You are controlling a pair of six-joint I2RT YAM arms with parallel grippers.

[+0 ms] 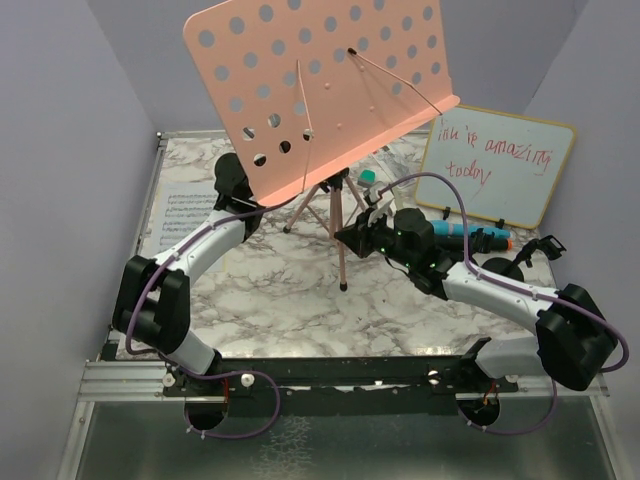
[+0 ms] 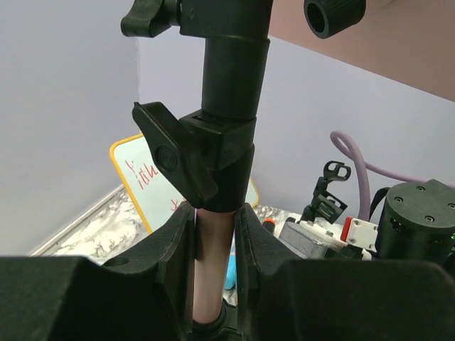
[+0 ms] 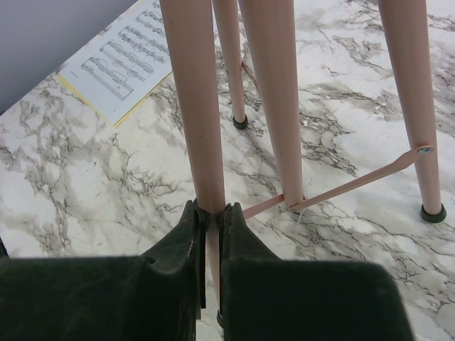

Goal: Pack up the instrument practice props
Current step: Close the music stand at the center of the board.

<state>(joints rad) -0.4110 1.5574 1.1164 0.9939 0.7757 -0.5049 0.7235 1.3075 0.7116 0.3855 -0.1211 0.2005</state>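
Nearest the overhead camera was the raised plate of the pink music rack [image 1: 320,80], with the left arm reaching forward and under it. Beside that arm, at the far left edge, the sheet-music pages [image 1: 185,210] lay flat on the tabletop [image 1: 290,295], apart from both hands. The left hand [image 2: 213,238] was closed to a narrow gap on the rack's pink post [image 2: 212,270], both fingers [image 2: 174,241] pressed against the tube just below the black clamp collar [image 2: 213,163]. The post ran upright, so the long axis of the stand was vertical, with the perforated plate tilted above it and the tripod spread beneath. To the right of the post, the right hand [image 3: 212,213] was closed almost fully on one tripod leg [image 3: 193,106], low down, near the thin brace [image 3: 355,181] that tied the legs together. That leg slanted down and outward toward the tabletop. The left hand thus gripped high and the right hand low on the same stand. By this judgement, the coming move turned on the leg's slant relative to the post: folding would call for the leg to swing inward toward the vertical axis while the left hand steadied the post. Farther right, the blue microphone [image 1: 480,238] lay on its side near the whiteboard [image 1: 497,165], well apart from either hand.
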